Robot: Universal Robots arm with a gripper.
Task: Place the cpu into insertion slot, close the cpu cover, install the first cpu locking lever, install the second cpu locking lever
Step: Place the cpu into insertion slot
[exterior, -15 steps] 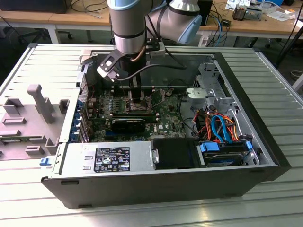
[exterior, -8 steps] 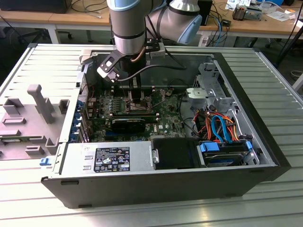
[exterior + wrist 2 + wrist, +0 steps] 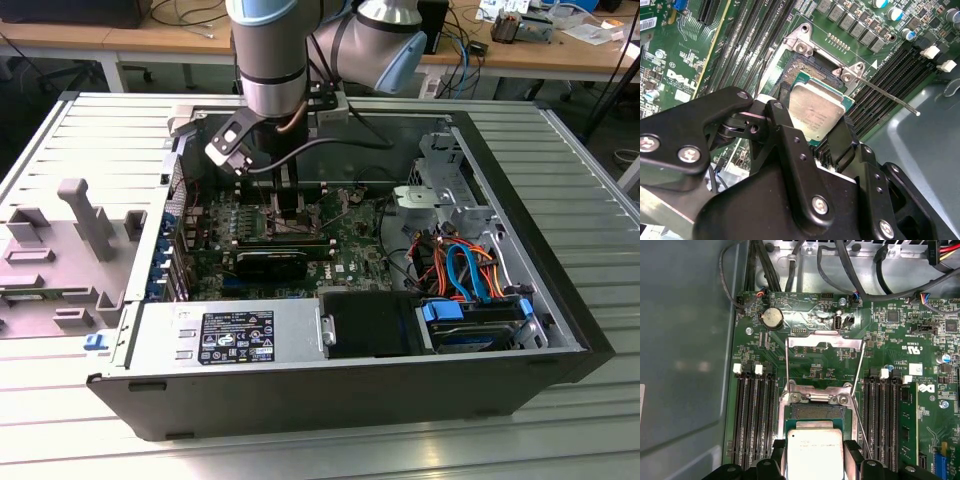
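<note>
**Cpu at the socket.** The cpu [image 3: 816, 111], a silver-topped square, is clamped by two opposite edges between the jaws of the gripper [image 3: 815, 127], which reaches down into the open computer case [image 3: 350, 400]. The chip lies flat, partly over the insertion slot [image 3: 818, 411]. The slot's bare contact field shows beyond the chip, toward the raised cpu cover [image 3: 824, 342]. A locking lever [image 3: 859, 371] stands free. Memory slots [image 3: 754, 415] flank the socket.

cpu [image 3: 815, 452] between fingers [image 3: 777, 451], over insertion slot [image 3: 817, 411], memory slots [image 3: 754, 415] flanking both sides
</note>
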